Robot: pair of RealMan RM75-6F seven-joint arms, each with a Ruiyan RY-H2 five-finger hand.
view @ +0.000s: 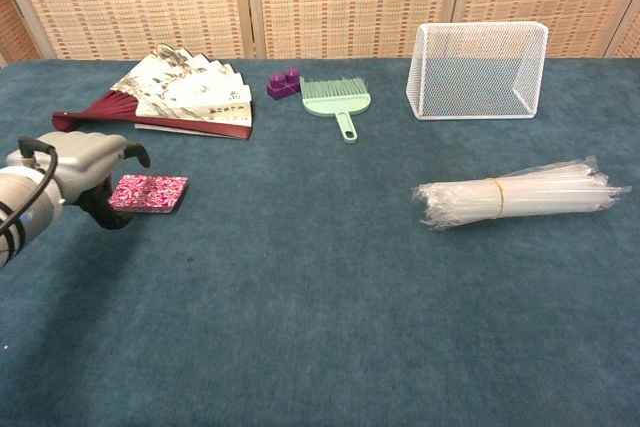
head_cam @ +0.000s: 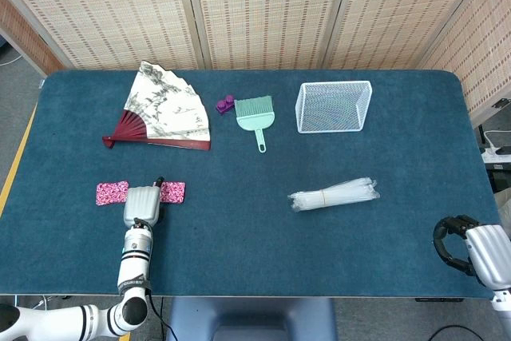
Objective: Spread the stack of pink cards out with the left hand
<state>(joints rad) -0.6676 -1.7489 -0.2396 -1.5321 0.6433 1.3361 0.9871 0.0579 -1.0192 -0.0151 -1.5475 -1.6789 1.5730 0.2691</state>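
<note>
The left hand (head_cam: 144, 205) sits closest, at the near left of the blue table (head_cam: 255, 261), its grey back facing up and its forearm reaching in from the bottom edge. It lies over the middle of the pink cards (head_cam: 173, 192), which show as 2 patterned pink patches, 1 sticking out on each side of the hand. In the chest view the cards (view: 149, 193) appear as a flat pink stack beside the hand (view: 85, 169), with dark fingertips at the stack's left edge. Whether the fingers actually press or grip the cards cannot be told.

Behind the cards, toward the far left, an open paper fan (head_cam: 164, 109) with red ribs lies flat. To its right is a small purple block (head_cam: 225, 105), then a mint green hand brush (head_cam: 256, 116) with its handle pointing toward the robot. Further right stands a white wire basket (head_cam: 334, 106). Nearer the robot, right of centre, lies a bundle of clear straws (head_cam: 333, 195) bound by a band.

The right hand (head_cam: 467, 247) hovers above the near right edge of the table, well apart from everything, with dark fingers curled inward around nothing.
</note>
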